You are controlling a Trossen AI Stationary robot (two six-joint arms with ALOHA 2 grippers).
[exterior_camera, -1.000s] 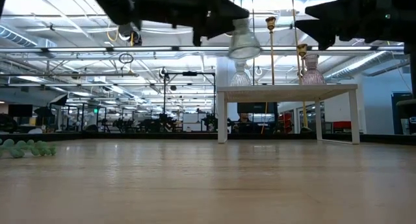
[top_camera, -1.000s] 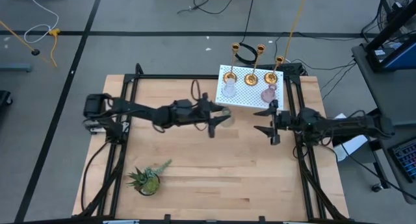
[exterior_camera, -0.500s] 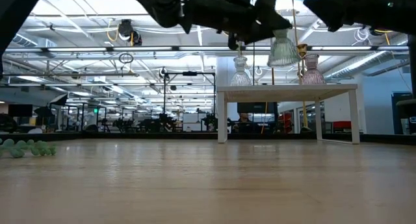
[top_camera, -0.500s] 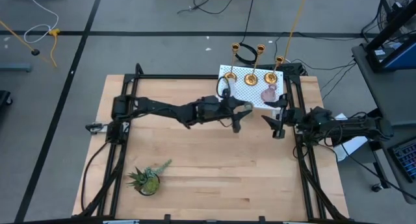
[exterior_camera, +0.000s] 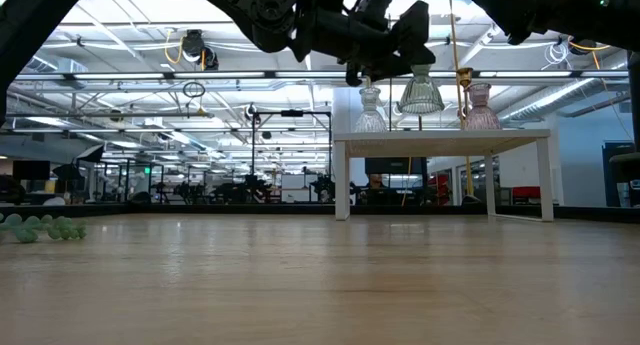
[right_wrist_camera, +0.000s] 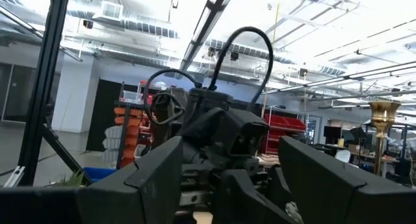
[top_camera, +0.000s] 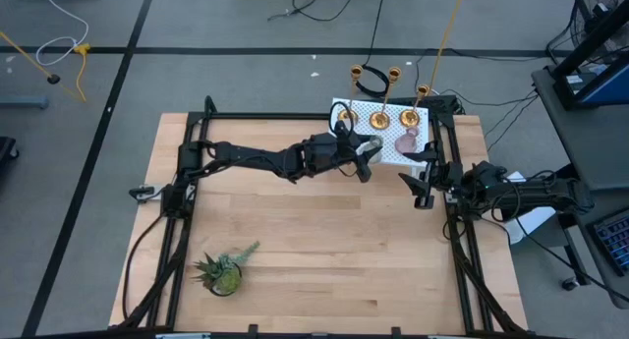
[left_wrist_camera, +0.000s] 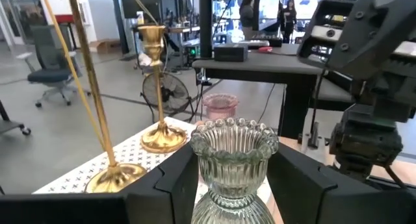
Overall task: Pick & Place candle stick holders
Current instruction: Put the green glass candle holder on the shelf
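My left gripper (top_camera: 367, 152) is shut on a greenish-grey glass candle holder (exterior_camera: 420, 91) and holds it just above the white perforated stand (exterior_camera: 440, 137) at the far right. A clear glass holder (exterior_camera: 370, 109) and a pinkish one (exterior_camera: 480, 107) stand by their bases on the stand. Three brass holders (top_camera: 379, 115) stand along its far edge. My right gripper (top_camera: 420, 187) hovers open and empty beside the stand's near right corner. My left gripper pinches the glass holder between its two fingers (left_wrist_camera: 174, 185) at the narrow part under the fluted rim (left_wrist_camera: 231, 185). The fingers come from the table's left, slanting a little down. The holder stays upright with its rim up, and its base is clear of the stand.
A small spiky green potted plant (top_camera: 221, 272) stands at the near left of the wooden table. Black frame rails (top_camera: 187, 211) run along the left and right sides. Tall thin brass rods (left_wrist_camera: 91, 87) rise from the brass holders behind the stand.
My left gripper has carried the glass holder toward the table's far right, from over the bare table to over the white stand. The holder has stayed upright in the hold.
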